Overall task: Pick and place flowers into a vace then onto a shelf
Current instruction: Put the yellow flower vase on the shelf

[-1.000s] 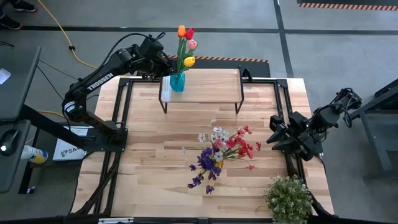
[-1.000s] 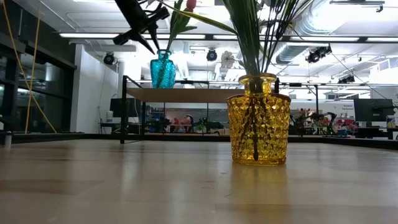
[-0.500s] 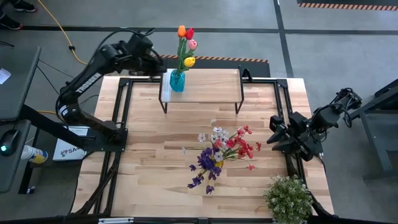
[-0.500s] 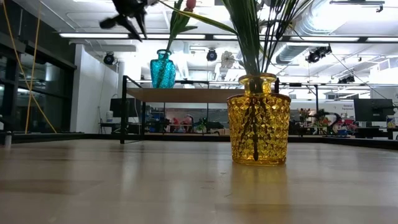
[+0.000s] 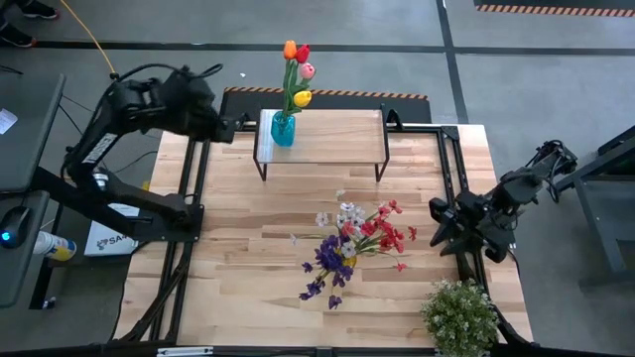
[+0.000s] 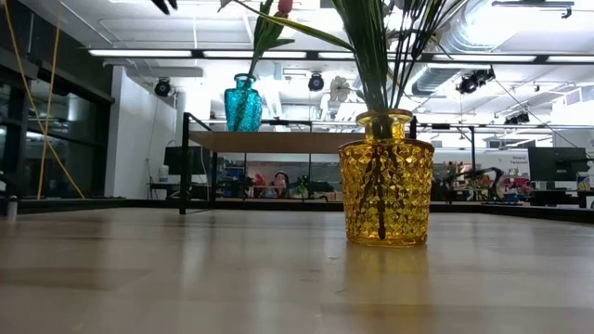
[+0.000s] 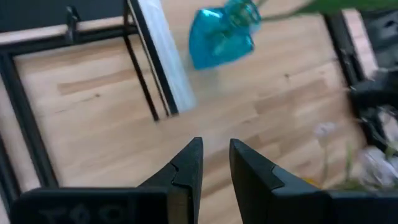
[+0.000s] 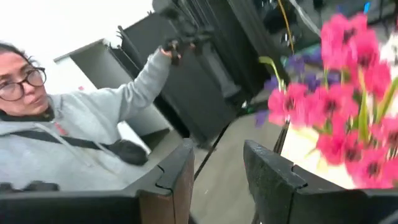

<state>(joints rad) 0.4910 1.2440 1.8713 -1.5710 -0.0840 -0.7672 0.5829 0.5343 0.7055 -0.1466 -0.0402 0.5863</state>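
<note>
A blue glass vase (image 5: 283, 130) with orange, red, pink and yellow tulips (image 5: 298, 69) stands on the left end of the shelf (image 5: 332, 137) at the table's far side. A yellow glass vase (image 6: 385, 181) stands mid-table, holding red, purple and white sprays (image 5: 357, 240). My left gripper (image 5: 234, 127) hangs high, left of the shelf. In the left wrist view its fingers (image 7: 216, 152) stand a little apart with nothing between them, and the blue vase (image 7: 221, 37) lies ahead. My right gripper (image 5: 438, 226) is turning, open, at the table's right edge, pointing level at the sprays (image 8: 348, 93).
A bushy pale-green potted plant (image 5: 459, 315) sits at the table's near right corner. Black frame rails (image 5: 193, 188) run along the table's left and right sides. A person in a grey hooded top (image 8: 74, 137) shows beyond the table in the right wrist view.
My left gripper has drawn back from the blue vase toward the table's left edge and risen, passing out of the top of the low view. The vase and tulips stand on the shelf as before.
</note>
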